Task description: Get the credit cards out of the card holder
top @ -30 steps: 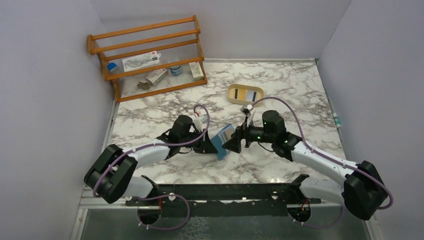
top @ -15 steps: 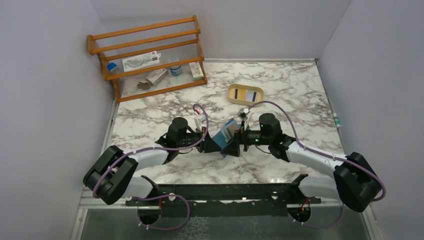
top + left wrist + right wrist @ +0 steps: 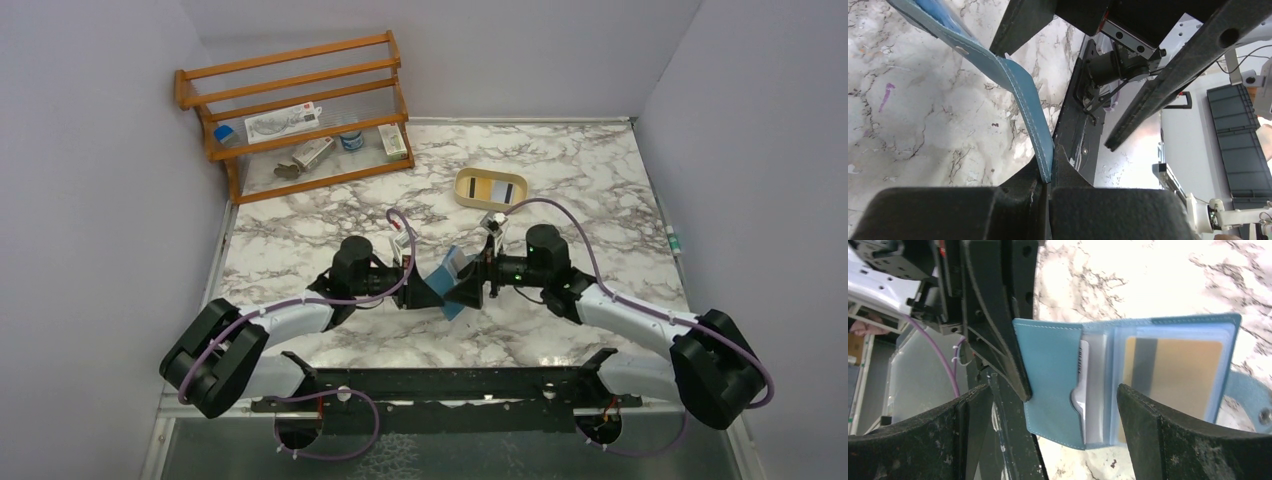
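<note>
The left fingers point(image 3: 432, 293) are closed tight on the card holder point(image 3: 1048, 390). The left wrist view shows them pinching the edge of one teal cover, which rises from the pinch toward 11 o'clock and is cut off by the frame edge. In the right wrist view the same fingers clamp the open holder's 9 o'clock edge.

The right fingers point(image 3: 465, 290) are spread wide and hold nothing. In their own view they stand at the lower corners, with the open holder showing in the gap between them. Whether either one touches it cannot be told.

The holder hangs open above the middle of the marble worktop point(image 3: 600, 180), between the two arms. The credit cards point(image 3: 1173, 372) are inside it: a gold one with a dark stripe sits behind a clear sleeve on the 3 o'clock half. A white one is seen nearly edge-on in the pocket near the fold. The snap tab point(image 3: 1254, 401) hangs off the holder at 4 o'clock, partly cut off.

A tan tray point(image 3: 490, 188) lies at 1 o'clock from the holder, and its striped contents are too small to read. A wooden rack point(image 3: 300, 110) stands at 10 o'clock.
</note>
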Robot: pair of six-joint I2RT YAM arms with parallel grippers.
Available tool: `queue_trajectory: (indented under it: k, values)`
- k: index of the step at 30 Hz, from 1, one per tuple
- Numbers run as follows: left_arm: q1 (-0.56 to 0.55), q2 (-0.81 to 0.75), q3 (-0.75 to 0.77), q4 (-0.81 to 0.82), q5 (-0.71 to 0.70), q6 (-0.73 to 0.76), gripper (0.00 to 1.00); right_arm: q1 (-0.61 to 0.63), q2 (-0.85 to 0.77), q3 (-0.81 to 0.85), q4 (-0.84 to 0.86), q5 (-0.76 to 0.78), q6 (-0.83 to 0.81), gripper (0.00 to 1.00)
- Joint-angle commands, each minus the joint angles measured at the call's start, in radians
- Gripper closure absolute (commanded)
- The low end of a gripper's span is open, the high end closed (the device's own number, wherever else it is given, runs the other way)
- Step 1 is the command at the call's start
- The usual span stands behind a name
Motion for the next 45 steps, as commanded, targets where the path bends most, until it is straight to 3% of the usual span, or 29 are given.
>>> queue_trajectory:
  k: [1,11,19,36,40,45]
  values:
    - [-0.008,-0.010,0.001,0.069,0.052,0.007,1.00,-0.006,0.016,-0.011,0.124,-0.176,0.028,0.01]
    - [-0.008,0.024,0.024,0.069,0.050,0.030,1.00,-0.007,0.110,0.052,0.146,-0.451,0.065,0.04]
    - [0.021,0.019,0.047,0.063,0.025,0.077,1.00,-0.007,0.108,0.043,0.148,-0.553,0.087,0.05]
    - [0.053,0.080,0.106,0.011,-0.041,0.113,1.00,0.074,0.192,0.047,0.261,-0.545,0.158,0.05]
    - [0.062,0.068,0.102,-0.043,-0.052,0.112,1.00,0.074,0.186,0.057,0.218,-0.553,0.133,0.06]
    - [0.064,0.086,0.106,-0.082,-0.040,0.092,0.91,0.068,0.163,0.065,0.225,-0.580,0.149,0.07]
